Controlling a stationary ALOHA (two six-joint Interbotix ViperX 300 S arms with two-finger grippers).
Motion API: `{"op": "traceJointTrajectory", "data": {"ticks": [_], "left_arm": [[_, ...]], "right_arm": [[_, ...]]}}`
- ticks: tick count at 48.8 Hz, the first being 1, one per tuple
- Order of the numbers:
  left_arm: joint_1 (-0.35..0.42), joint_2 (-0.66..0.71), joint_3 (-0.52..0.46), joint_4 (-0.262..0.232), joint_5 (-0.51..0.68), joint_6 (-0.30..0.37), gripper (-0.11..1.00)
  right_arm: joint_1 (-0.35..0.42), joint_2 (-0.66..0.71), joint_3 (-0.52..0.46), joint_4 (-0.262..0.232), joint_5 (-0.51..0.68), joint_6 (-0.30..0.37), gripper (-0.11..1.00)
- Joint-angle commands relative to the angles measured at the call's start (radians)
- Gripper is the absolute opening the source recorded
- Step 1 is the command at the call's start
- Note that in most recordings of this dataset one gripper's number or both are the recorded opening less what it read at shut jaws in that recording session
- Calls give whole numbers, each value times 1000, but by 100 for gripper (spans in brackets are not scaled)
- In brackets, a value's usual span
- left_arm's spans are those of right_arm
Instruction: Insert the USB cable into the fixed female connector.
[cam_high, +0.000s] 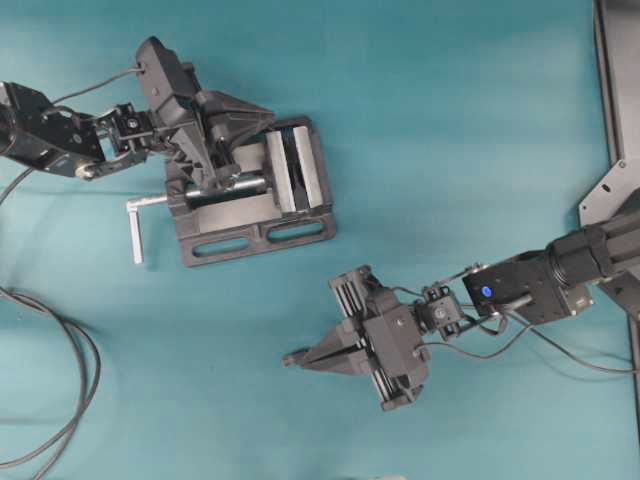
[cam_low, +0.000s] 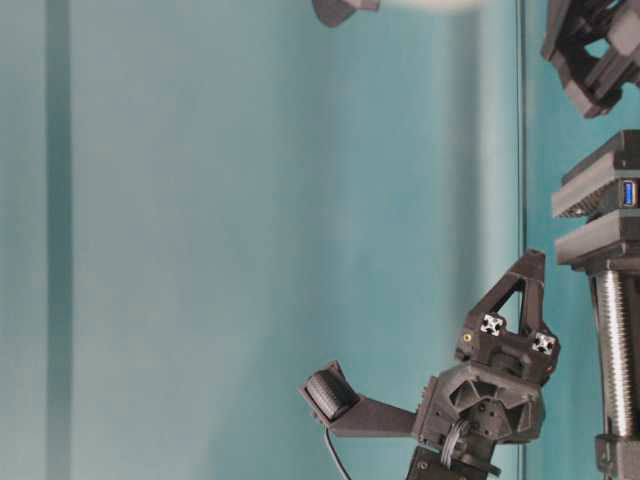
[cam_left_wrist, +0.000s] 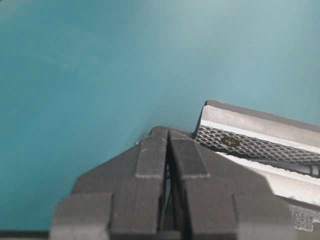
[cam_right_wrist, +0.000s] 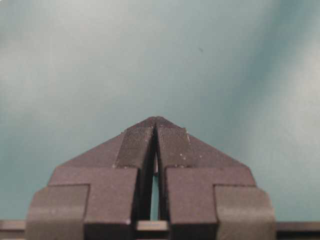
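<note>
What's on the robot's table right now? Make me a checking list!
Surface: teal table top.
Job's things: female connector, blue inside, clamped in the vise; USB cable not clearly seen.
Clutter: nothing seen.
Grippers: left gripper shut, above the vise; right gripper shut, apart from the vise, holding nothing.
Cables: black cord loop at the left edge.
Surroundings: dark frame at the right edge.

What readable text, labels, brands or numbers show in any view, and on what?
None readable in any view.
Vise: no lettering visible; the embossed patch at its lower corner in the left wrist view is too blurred to read.
Right arm: a blue dot only, no text.
Connector in the vise: blue port, no marking.
Both tools: plain black, no labels.
</note>
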Motion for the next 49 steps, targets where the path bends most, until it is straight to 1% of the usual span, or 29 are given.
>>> {"op": "traceJointTrajectory", "data": {"ticks": [1,4,8,12,19,25,28,32,41,49], "left_arm": [[-31,-51,-25,35,5,17,1],[-37,-66,-23,37,23,12,5],[-37,-78,-21,37,67,6,0],[-40,-78,-21,37,115,6,0],[-49,-78,-21,37,141,6,0],[-49,-78,-25,37,152,-3,0],[-51,-78,-23,37,160,-5,0],[-51,-81,-23,37,166,-5,0],[-57,-86,-18,37,137,-3,2],[-63,-86,-6,37,98,-3,2]], "right_arm": [[12,-28,-25,2,-9,6,0],[12,-52,-32,2,3,6,0],[12,-78,-38,0,26,6,0],[14,-87,-37,2,60,6,0],[15,-91,-41,0,161,23,0],[15,-92,-75,2,279,60,0],[15,-92,-86,-2,322,63,0],[15,-91,-86,-5,307,61,0],[6,-83,-58,-5,164,71,0],[2,-37,-46,-5,129,112,1]]}}
